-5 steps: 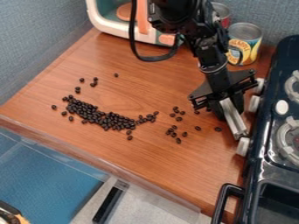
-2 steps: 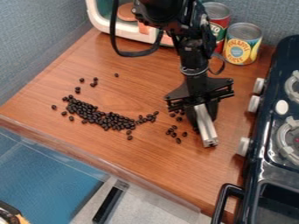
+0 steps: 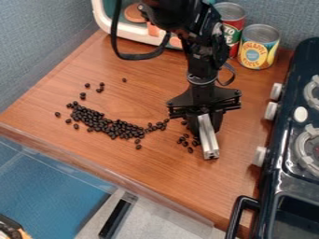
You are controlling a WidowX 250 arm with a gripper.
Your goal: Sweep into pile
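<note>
The black gripper hangs over the right half of the wooden counter, shut on a silver metal bar. The bar slants down toward the counter's front, its lower end near the surface. Dark beans lie scattered just left of the bar, and some behind it may be hidden. The main pile of dark beans forms a curved band across the left and middle of the counter. Several stray beans lie behind that band.
A black toy stove with white knobs borders the counter on the right. Two cans, one red and one yellow and blue, stand at the back right. A white and teal toy appliance is at the back.
The gripper has moved left with the silver bar, away from the stove knobs. Beans that lay right of the scattered group are now at or behind the bar. The main pile has not moved.
</note>
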